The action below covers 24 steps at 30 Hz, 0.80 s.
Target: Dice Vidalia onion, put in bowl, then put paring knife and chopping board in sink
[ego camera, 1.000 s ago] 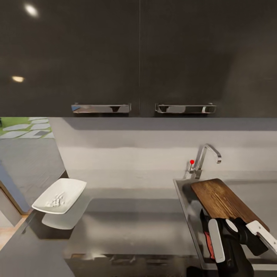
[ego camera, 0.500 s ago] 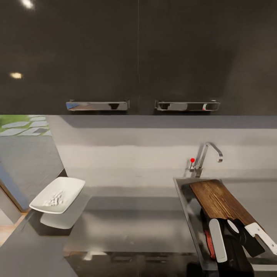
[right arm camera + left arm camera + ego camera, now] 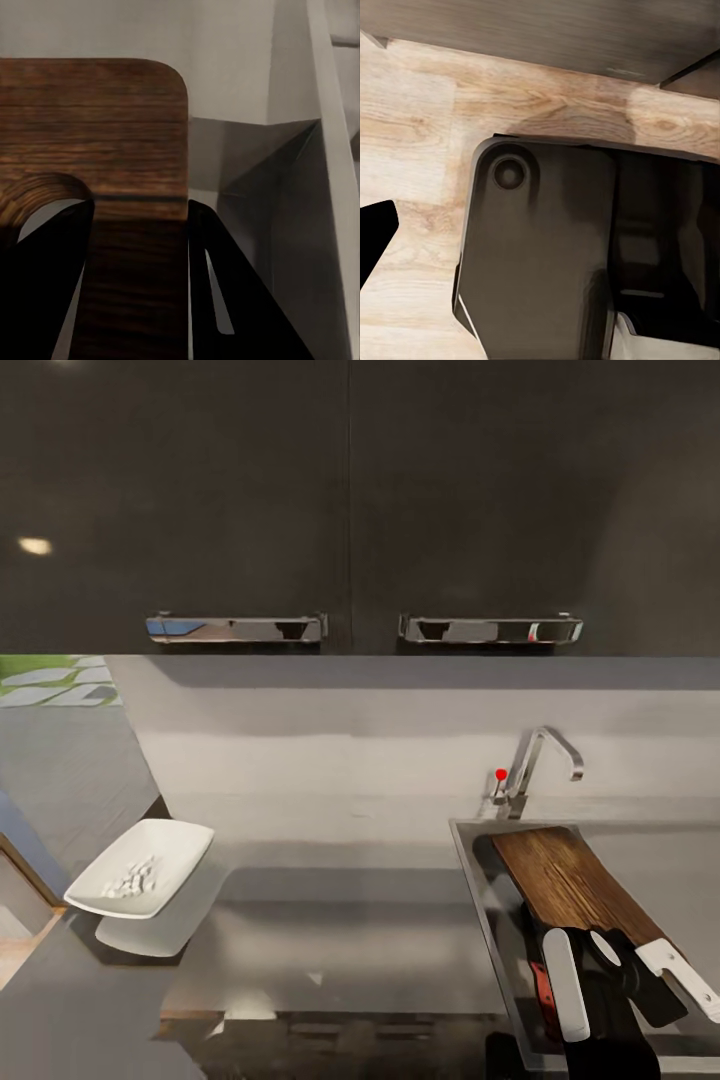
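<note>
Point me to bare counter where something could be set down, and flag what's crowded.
Free: the countertop between the bowl at its left end and the sink rim. Crowded: the sink, where the chopping board lies slanted, clamped by the right gripper, with the paring knife beside it.

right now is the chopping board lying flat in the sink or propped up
Propped up: the chopping board leans tilted across the sink, one end in the right tool, whose fingers flank it.

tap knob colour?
Red; the knob beside the tap shows best in the head view.
</note>
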### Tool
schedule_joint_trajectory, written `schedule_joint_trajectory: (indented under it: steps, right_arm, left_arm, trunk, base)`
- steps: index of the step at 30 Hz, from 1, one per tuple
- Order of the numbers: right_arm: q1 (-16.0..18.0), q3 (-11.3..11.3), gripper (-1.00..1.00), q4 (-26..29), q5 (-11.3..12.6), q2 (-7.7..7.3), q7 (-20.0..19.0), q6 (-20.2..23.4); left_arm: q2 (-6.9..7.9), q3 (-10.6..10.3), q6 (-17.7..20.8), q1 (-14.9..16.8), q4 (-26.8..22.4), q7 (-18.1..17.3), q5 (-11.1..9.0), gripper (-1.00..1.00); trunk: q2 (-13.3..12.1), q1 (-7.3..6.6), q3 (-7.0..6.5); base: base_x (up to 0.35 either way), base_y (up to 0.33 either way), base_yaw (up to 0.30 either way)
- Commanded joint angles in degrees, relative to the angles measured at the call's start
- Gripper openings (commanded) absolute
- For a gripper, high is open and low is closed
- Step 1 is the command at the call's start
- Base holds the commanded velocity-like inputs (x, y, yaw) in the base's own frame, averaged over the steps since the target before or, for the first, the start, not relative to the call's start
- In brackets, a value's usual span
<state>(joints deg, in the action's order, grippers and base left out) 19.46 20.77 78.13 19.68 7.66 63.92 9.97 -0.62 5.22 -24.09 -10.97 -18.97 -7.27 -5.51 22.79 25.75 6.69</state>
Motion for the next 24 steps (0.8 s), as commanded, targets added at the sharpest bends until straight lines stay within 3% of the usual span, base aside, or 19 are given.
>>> schedule_joint_trajectory:
  steps: [1, 24]
  right_arm:
    - [0.05, 0.06, -1.0, 0.1, 0.01, 0.05, 0.15, 0.57]
    - [0.05, 0.07, -1.0, 0.1, 0.07, -0.11, 0.15, 0.57]
  left_arm:
    - [-0.06, 0.32, 0.05, -0.02, -0.1, -0.59, -0.57, 1.0]
    - [-0.17, 0.32, 0.0, -0.02, -0.1, -0.64, -0.56, 1.0]
  trunk:
    - [0.12, 0.03, 0.21]
    - [0.12, 0.03, 2.32]
  base:
    - [0.0, 0.0, 0.0]
    - [0.0, 0.0, 0.0]
